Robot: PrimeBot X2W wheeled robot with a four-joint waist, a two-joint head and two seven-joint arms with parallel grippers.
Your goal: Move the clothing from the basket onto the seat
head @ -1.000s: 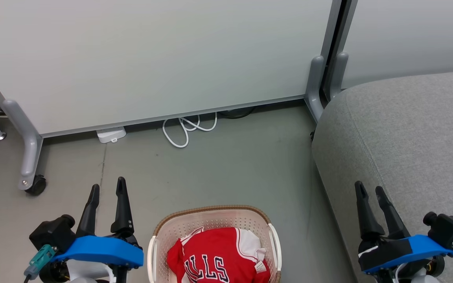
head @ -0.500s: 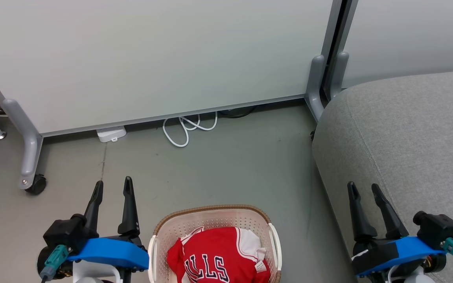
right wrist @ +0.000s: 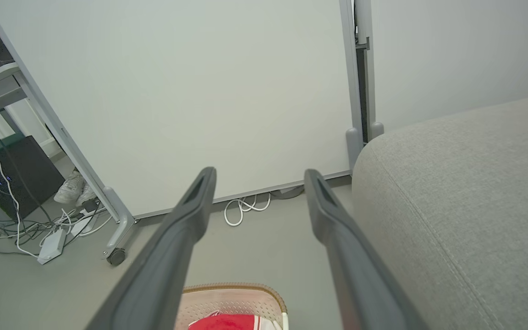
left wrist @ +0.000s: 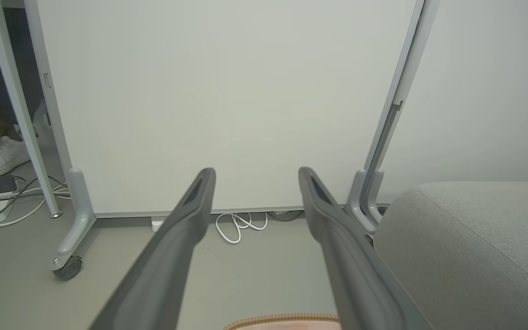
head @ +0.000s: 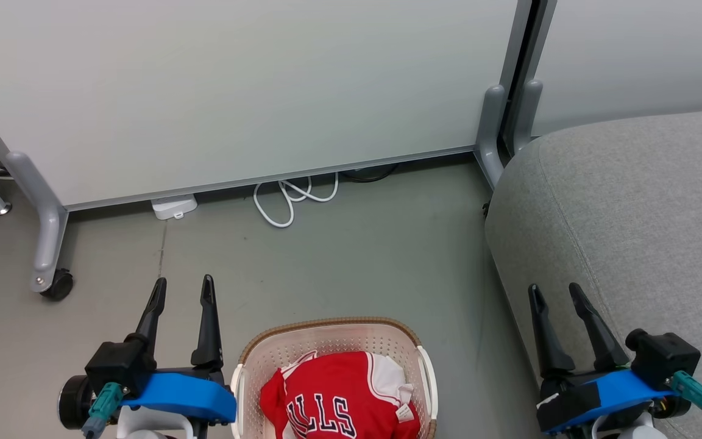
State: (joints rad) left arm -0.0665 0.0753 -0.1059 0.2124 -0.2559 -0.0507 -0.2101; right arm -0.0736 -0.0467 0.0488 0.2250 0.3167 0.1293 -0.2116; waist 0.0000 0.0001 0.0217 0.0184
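Comparing this moment with the second before, we find both arms drawn inward: the left gripper has shifted right toward the basket, and the right gripper has shifted left toward it, though it remains in front of the seat. Both pairs of fingers stand spread wide with nothing between them, and each wrist view shows bare wall through the gap. The clothing, a red bundle, lies untouched inside the basket, which sits on the floor between the two grippers and to the left of the seat. Neither gripper touches basket or cloth. We judge the transfer not yet begun: this is the approach, the arms closing on the basket from either side. A descent into the basket is needed next. In our judgement, the matte fabric may call for a deep pinch if it is to lift cleanly.
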